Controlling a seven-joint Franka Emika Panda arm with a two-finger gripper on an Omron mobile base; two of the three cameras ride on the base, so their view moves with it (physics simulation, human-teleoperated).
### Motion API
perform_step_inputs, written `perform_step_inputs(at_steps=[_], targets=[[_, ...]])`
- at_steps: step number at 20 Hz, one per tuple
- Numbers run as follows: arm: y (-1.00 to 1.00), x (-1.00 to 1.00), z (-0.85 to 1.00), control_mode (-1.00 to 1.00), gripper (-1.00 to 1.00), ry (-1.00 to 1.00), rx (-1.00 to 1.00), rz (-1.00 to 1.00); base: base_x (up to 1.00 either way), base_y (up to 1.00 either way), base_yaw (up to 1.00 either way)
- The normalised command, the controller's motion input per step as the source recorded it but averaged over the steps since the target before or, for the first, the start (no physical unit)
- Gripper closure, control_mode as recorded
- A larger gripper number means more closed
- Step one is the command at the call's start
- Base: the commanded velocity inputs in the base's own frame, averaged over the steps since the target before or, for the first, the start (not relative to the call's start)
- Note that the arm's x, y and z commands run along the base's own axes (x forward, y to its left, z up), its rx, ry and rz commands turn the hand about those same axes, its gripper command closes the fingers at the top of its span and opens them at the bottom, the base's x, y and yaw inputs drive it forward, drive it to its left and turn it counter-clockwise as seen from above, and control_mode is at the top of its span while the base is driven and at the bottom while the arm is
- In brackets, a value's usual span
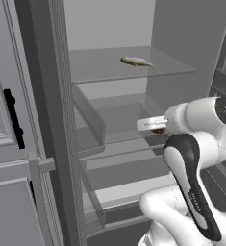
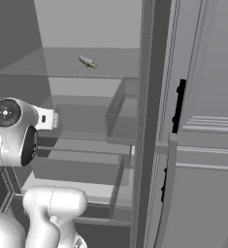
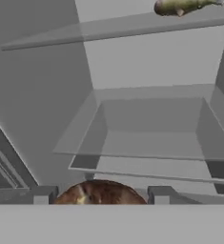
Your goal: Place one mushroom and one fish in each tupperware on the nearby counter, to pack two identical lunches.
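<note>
Hand [image 3: 101,198] is sitting lower centre of hand view, jaws partly spread flanking a brown mushroom [image 3: 100,194], grip unconfirmed | fish [image 1: 136,61] is lying upper centre on fridge shelf [image 1: 95,67] | drawer [image 3: 151,128] is standing behind.

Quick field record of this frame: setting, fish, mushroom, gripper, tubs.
setting: open fridge, arm reaching in
fish: lies on the upper glass shelf, untouched
mushroom: brown cap between the gripper fingertips, low in the hand view
gripper: jaws either side of the mushroom; contact cannot be told
drawer: clear bin ahead of the hand, nothing seen in it
tubs: none filled that these views show
</note>
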Motion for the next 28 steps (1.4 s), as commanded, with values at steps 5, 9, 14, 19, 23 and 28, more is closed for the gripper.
perform_step_inputs(at_steps=[5,9,14,19,23,28], targets=[[-0.01,-0.2,-0.06,1.0,1.0,0.0,0.01,0.08,-0.8,0.09,0.24],[0.0,0.0,0.0,1.0,1.0,0.0,0.0,0.0,-1.0,0.18,0.06],[0.0,0.0,0.0,1.0,1.0,0.0,0.0,0.0,-1.0,0.4,0.06],[0.0,0.0,0.0,1.0,1.0,0.0,0.0,0.0,-0.47,0.96,0.24],[0.0,0.0,0.0,1.0,1.0,0.0,0.0,0.0,0.21,1.0,0.48],[0.0,0.0,0.0,1.0,1.0,0.0,0.0,0.0,0.55,1.0,0.49]])
